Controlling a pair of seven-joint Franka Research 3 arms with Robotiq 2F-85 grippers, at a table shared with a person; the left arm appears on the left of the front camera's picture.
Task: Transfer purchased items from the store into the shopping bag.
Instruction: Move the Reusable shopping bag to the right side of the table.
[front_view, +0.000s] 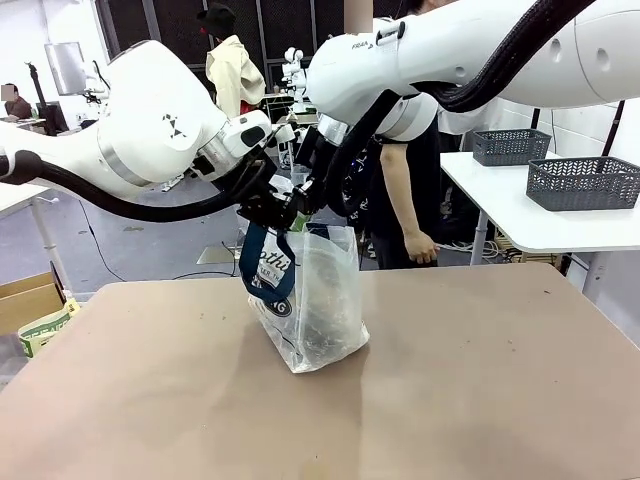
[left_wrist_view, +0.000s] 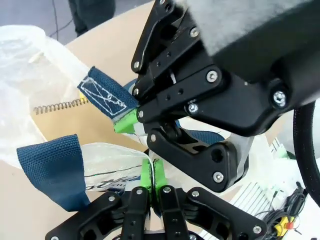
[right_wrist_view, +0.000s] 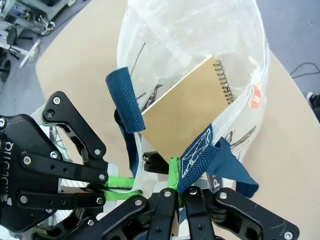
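two grippers held the shopping bag (front_view: 318, 300) at its rim: left gripper (left_wrist_view: 151, 174) clamped on the plastic edge, right gripper (right_wrist_view: 175, 175) clamped beside a navy handle (right_wrist_view: 197, 155). translucent, it stood mid-way on the table (front_view: 480, 380), one brown spiral notebook (right_wrist_view: 187, 107) inside.

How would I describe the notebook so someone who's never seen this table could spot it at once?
On the brown table stands a see-through plastic bag with navy straps. Inside it sits the notebook. Its plain tan cover and metal spiral edge set it apart from the clear plastic and navy straps around it.
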